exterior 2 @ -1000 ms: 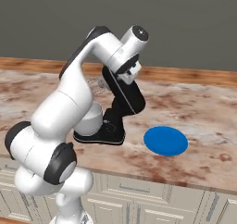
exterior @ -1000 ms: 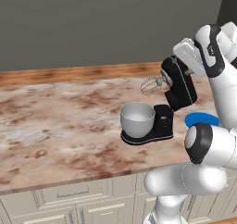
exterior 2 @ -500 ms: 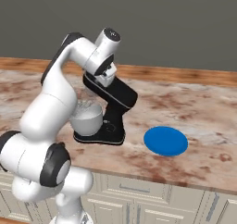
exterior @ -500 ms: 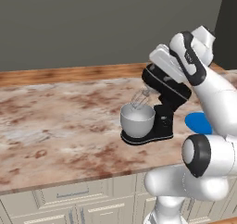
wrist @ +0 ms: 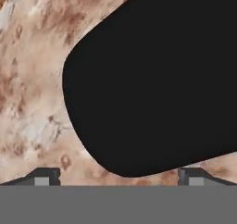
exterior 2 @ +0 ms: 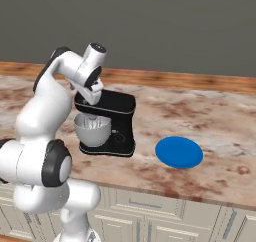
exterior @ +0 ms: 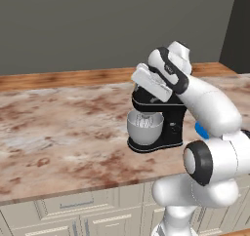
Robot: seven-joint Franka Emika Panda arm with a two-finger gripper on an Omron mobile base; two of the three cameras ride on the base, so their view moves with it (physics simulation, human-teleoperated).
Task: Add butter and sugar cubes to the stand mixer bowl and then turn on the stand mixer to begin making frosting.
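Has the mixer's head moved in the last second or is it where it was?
Yes. The stand mixer head has swung down from tilted-back to level over the stand mixer bowl, with the gripper riding down on it; the base stays put.

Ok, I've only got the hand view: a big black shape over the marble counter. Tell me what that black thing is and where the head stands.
Observer: It's the head of the stand mixer, seen from above. In the base views the head is down, level over the stand mixer bowl.
Operator: Report the whisk.
Observer: The silver whisk hangs inside the bowl, below the rim.
Operator: Tell me where the gripper sits.
Observer: The gripper has its fingertips wide apart, and the hand is right over the front end of the head. Whether it touches, I can't tell.
Operator: Name anything else on the counter.
Observer: A flat blue plate lies on the counter, apart from the mixer, on the side away from the bowl.
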